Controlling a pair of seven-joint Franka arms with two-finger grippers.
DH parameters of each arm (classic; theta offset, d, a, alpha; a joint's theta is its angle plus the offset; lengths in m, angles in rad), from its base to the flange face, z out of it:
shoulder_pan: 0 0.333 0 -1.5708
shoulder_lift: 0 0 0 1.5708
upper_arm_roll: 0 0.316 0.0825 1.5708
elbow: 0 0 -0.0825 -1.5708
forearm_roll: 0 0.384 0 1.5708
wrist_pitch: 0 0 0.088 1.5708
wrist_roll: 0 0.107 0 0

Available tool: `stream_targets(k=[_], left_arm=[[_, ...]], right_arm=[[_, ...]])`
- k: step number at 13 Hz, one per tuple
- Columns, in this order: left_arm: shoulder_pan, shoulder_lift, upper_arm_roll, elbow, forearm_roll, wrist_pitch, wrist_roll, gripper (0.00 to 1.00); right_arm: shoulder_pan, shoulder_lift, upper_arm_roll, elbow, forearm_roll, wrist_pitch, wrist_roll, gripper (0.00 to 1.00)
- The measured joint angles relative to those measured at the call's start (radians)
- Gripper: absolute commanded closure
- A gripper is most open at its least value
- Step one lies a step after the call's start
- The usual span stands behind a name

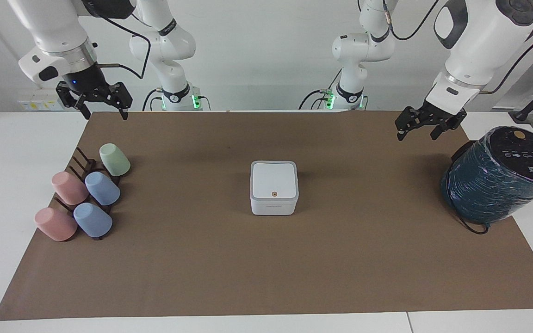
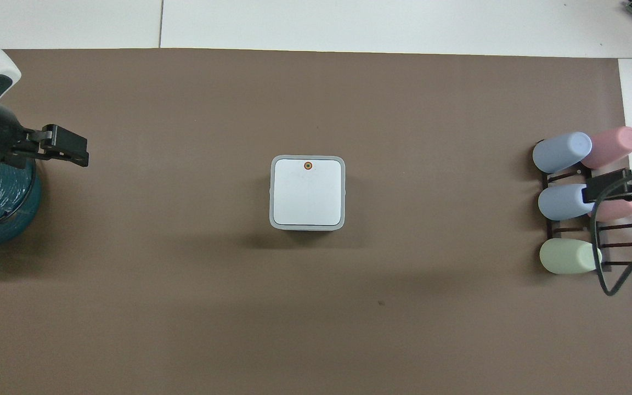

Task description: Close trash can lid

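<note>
Facing view: lid (image 1: 273,180) is seen flat on trash can (image 1: 273,204), both pincers, left pincer (image 1: 424,126) and right pincer (image 1: 95,101), spread empty, so reopening is risked only by renewed contact.

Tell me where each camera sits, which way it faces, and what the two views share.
Facing view: high across the table, looking at the robots; both arms with their bases show, left gripper and right gripper raised over the mat.
Overhead view: high above the robots' end, looking steeply down; only the left gripper with its wrist and the right gripper's tip show.
Shared, half a turn apart: the trash can with its lid shut, cups and teal cylinder.
</note>
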Motion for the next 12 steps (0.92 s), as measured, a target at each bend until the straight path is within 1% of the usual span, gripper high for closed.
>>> stream_targets(k=[5, 12], left_arm=[[-0.001, 0.000, -0.008, 0.000, 0.027, 0.001, 0.012, 0.00], [-0.036, 0.000, -0.011, 0.000, 0.030, 0.000, 0.013, 0.00]], right_arm=[[0.000, 0.000, 0.000, 0.000, 0.000, 0.000, 0.000, 0.00], [0.000, 0.000, 0.000, 0.000, 0.000, 0.000, 0.000, 0.00]])
